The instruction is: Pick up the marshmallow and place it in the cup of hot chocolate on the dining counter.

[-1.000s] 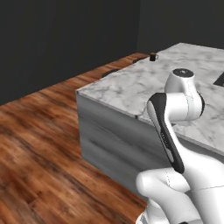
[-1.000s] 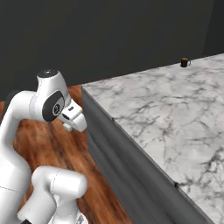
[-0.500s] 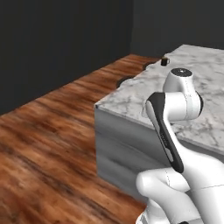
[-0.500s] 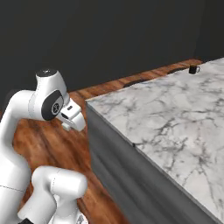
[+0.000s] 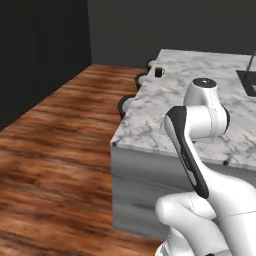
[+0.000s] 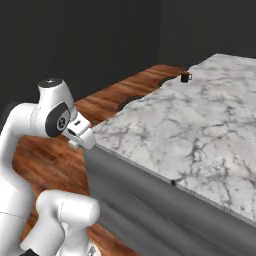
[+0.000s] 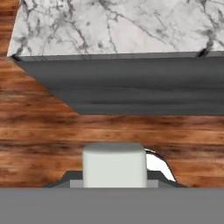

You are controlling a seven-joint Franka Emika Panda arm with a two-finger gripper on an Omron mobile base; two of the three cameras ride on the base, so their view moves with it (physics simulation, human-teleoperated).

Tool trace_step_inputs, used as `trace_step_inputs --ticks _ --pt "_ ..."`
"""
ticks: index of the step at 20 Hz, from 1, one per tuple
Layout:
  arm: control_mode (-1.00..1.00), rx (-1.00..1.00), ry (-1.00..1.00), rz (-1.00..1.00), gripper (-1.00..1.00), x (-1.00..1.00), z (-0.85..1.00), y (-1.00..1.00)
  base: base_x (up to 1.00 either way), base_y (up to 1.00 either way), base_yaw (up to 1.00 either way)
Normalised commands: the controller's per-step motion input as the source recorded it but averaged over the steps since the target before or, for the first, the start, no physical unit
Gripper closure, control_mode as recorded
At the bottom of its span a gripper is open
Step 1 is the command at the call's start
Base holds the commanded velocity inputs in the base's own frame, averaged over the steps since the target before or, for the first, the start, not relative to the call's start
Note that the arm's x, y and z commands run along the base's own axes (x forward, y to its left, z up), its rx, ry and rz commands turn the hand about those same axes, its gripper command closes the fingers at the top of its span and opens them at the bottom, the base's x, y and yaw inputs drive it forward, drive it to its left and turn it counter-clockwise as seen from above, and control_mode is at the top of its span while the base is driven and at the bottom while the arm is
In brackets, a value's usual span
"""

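Gripper (image 7: 114, 181) jaws were closed on the small white squarish soft marshmallow (image 7: 114, 164), which sat between the finger tips at the bottom of the hand view, pale and blocky against the brown plank floor (image 7: 48, 131). Beyond it in that view lay the dark grey wood side of the counter and, above that, the edge of the large white marble counter (image 7: 113, 26) with grey veins.

From the left base camera the white robot arm (image 5: 200, 125) rose beside the near corner of the counter (image 5: 165, 120), off the slab and over the floor (image 5: 55, 145). The small dark mug of hot chocolate (image 5: 159, 72) stood far off near the slab's far left edge, well apart from the arm. A black sink (image 5: 248, 80) showed at the right edge of that view.

From the right base camera the arm (image 6: 52, 112) stood left of the counter (image 6: 190, 130), and the mug (image 6: 185, 77) sat at the far edge of the marble top, its handle to the right.
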Motion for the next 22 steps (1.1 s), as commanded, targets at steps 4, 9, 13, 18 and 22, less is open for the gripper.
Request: trace_step_inputs --ticks 4,9,13,18,22 --pt "1.0 0.0 0.0 0.0 1.0 0.0 0.0 0.0 0.36 1.0 -0.47" --pt "1.0 0.0 0.0 0.0 1.0 0.0 0.0 0.0 0.31 1.0 -0.45" --pt "1.0 0.0 0.0 0.0 1.0 0.0 0.0 0.0 0.23 1.0 -0.47" --pt "1.0 0.0 0.0 0.0 1.0 0.0 0.0 0.0 0.24 1.0 -0.51" --pt "1.0 0.0 0.0 0.0 1.0 0.0 0.0 0.0 0.23 1.0 -0.51"
